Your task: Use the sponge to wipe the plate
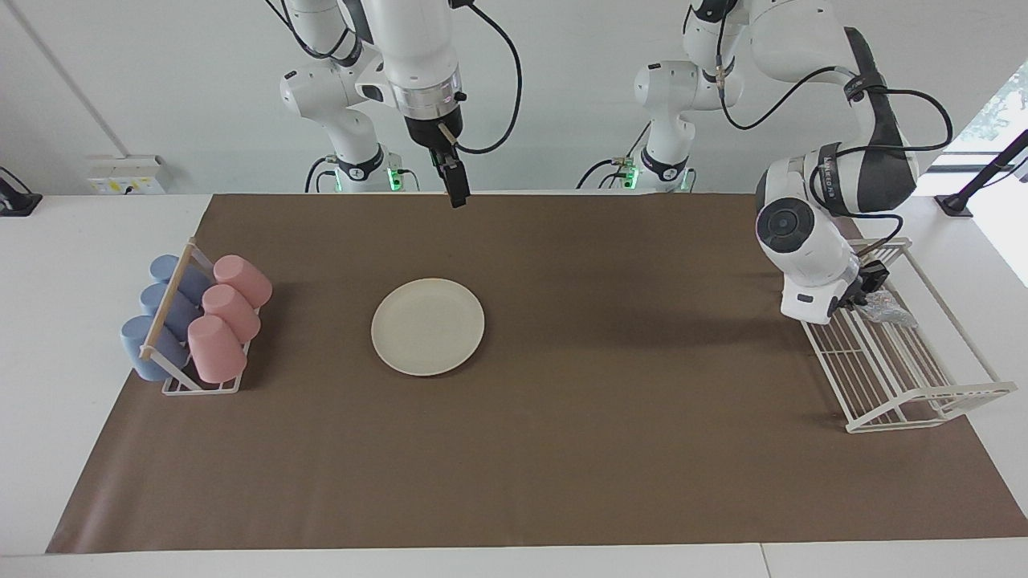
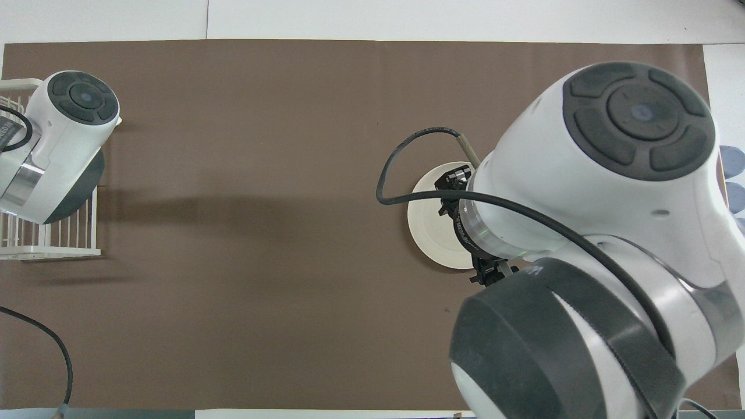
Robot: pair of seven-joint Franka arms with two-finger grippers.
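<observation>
The cream plate (image 1: 428,327) lies flat and bare on the brown mat, toward the right arm's end; in the overhead view the plate (image 2: 430,233) is half covered by the right arm. The silvery sponge (image 1: 890,308) lies in the white wire rack (image 1: 907,377) at the left arm's end of the table. My left gripper (image 1: 867,291) is down in the rack, right at the sponge. My right gripper (image 1: 456,191) hangs in the air over the plate and holds nothing that I can see. My left gripper is hidden in the overhead view.
A small white rack (image 1: 201,377) holds several pink cups (image 1: 229,309) and blue cups (image 1: 165,309) lying on their sides at the right arm's end of the table. The brown mat (image 1: 610,401) covers most of the table. The wire rack also shows in the overhead view (image 2: 52,244).
</observation>
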